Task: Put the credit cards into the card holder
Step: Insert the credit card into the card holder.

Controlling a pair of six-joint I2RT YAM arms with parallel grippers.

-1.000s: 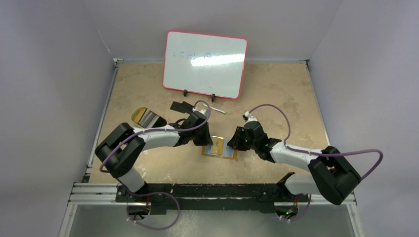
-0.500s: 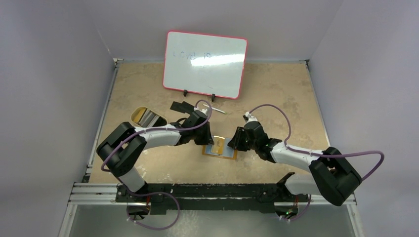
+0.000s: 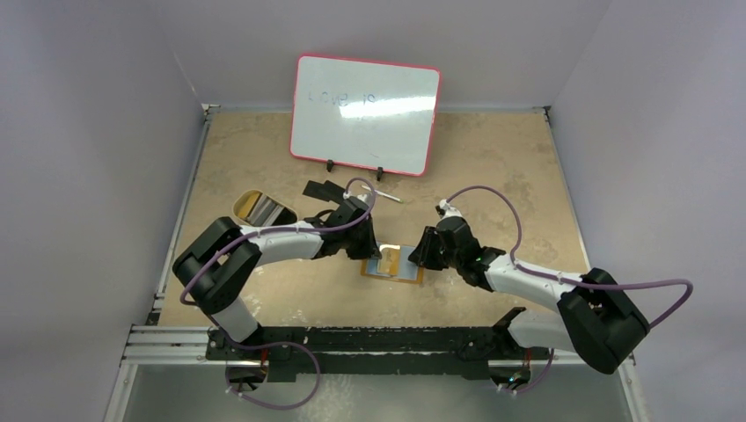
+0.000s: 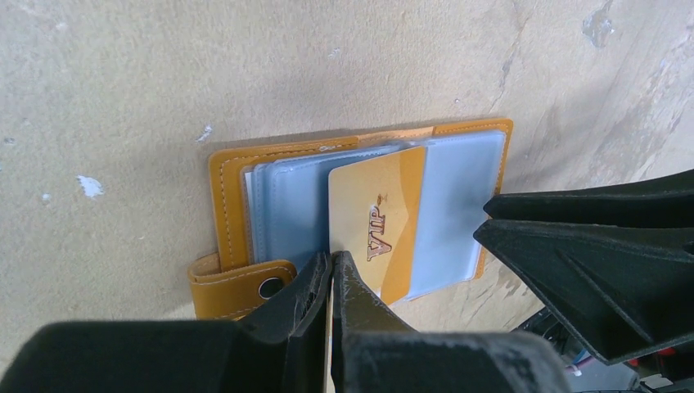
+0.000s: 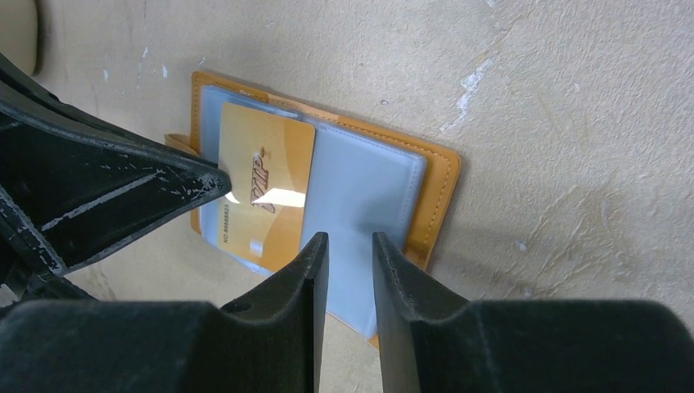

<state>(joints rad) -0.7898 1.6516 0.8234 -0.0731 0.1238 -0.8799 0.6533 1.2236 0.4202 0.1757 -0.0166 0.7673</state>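
Observation:
The card holder (image 3: 405,274) lies open on the table, orange-tan with bluish clear sleeves (image 4: 282,217); it also shows in the right wrist view (image 5: 438,184). My left gripper (image 4: 331,264) is shut on the edge of an orange-yellow credit card (image 4: 378,221) marked VIP, which lies across the sleeves (image 5: 266,184). My right gripper (image 5: 350,246) hovers over the holder's right sleeve, its jaws a narrow gap apart and empty. From above, the left gripper (image 3: 368,251) and the right gripper (image 3: 420,255) face each other over the holder. Two black cards (image 3: 321,189) lie behind the left arm.
An oval tin dish (image 3: 261,208) sits at the left. A slim pen (image 3: 387,195) lies in front of a pink-framed whiteboard (image 3: 365,114) at the back. Grey walls close in the table on three sides.
The right arm has shifted slightly to the right, with its gripper staying over the holder. The left gripper and the card have barely moved.

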